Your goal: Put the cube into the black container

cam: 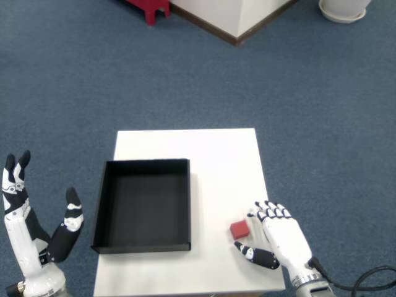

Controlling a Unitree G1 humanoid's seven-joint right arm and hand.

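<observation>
Down at the near right corner of the white table [223, 154], my right hand [281, 238] sits palm down, fingers spread and holding nothing. Its thumb [257, 255] juts out to the left, black-tipped, low over the tabletop; the four fingertips [269, 212] point away from me. And the red cube [239, 229] is right there, just beside the hand on its left, tucked into the pocket between thumb and index finger. It lies flat on the table, a touch ahead of the thumb. Whether the index finger touches it I cannot tell; the gap looks very thin.

Over on the far left, off the table's edge, my left hand [28, 229] is raised with fingers up and thumb apart, also holding nothing.

Moving outward, the black container [102, 204] fills the left half of the table, open side up, well apart from the cube with a strip of bare white between them. Beyond the table, blue carpet [93, 80], then a white wall corner [238, 15] and something red [148, 7] at the top edge.
</observation>
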